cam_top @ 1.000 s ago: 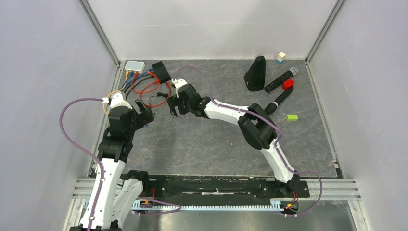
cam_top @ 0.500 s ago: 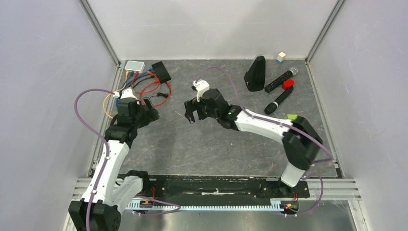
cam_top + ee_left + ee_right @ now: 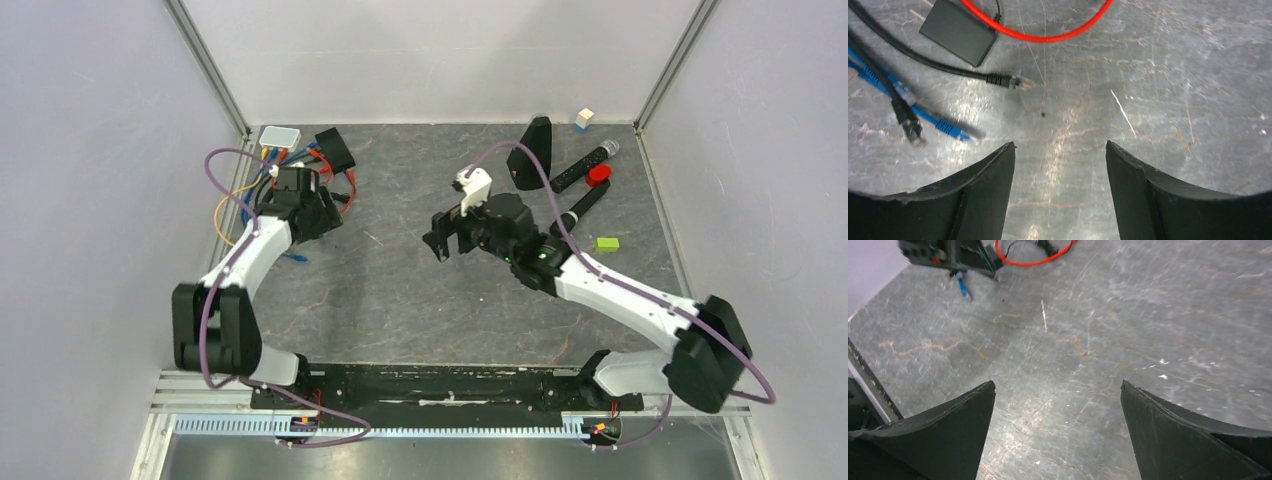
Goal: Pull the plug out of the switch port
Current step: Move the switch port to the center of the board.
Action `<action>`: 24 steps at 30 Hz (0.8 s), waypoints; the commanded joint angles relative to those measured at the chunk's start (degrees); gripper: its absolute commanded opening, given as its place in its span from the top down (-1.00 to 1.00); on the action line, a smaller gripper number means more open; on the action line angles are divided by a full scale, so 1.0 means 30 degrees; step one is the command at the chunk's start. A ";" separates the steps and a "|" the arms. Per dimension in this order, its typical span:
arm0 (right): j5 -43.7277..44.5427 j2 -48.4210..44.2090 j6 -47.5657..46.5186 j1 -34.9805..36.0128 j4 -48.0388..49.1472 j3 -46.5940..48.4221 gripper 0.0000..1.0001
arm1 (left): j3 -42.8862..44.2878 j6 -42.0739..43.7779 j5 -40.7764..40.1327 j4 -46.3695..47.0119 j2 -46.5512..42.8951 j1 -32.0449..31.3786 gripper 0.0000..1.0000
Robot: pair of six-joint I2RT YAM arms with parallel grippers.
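A small white switch box [image 3: 279, 136] sits in the back left corner, with orange and blue plugs [image 3: 270, 154] at its front edge. A black box [image 3: 336, 150] lies beside it among red, blue and black cables [image 3: 322, 182]. My left gripper [image 3: 320, 222] is open and empty, just in front of the tangle. In the left wrist view [image 3: 1059, 145] it hovers over bare table, with a loose black plug [image 3: 1015, 82] and a loose blue plug [image 3: 955, 130] ahead of it. My right gripper [image 3: 447, 240] is open and empty mid-table [image 3: 1058, 384], well right of the cables.
A small black block [image 3: 959, 30] lies on a red cable loop [image 3: 1048, 37]. At the back right are a black wedge [image 3: 530, 152], two microphones [image 3: 583, 165], a red cap [image 3: 598, 174], a green block [image 3: 607, 243] and a small cube [image 3: 585, 118]. Metal posts stand at both back corners.
My left arm has stretched back and right over the cable tangle. My right arm has pulled away from the cables to the middle of the table. Both grippers stay open.
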 commanded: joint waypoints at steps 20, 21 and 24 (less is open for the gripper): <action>0.2952 -0.5104 -0.1790 -0.1383 -0.0716 -0.1710 -0.96 | 0.9606 0.1199 -0.2252 -0.1054 1.2031 -0.0134 -0.41; 0.2948 -0.4980 -0.1777 -0.1430 -0.0714 -0.1696 -0.96 | 0.9699 0.1501 -0.2083 -0.1205 1.2190 -0.0140 -0.41; 0.2910 -0.4525 -0.1779 -0.1563 -0.0716 -0.1539 -0.96 | 1.0345 0.2193 -0.1622 -0.2230 1.3020 -0.0245 -0.32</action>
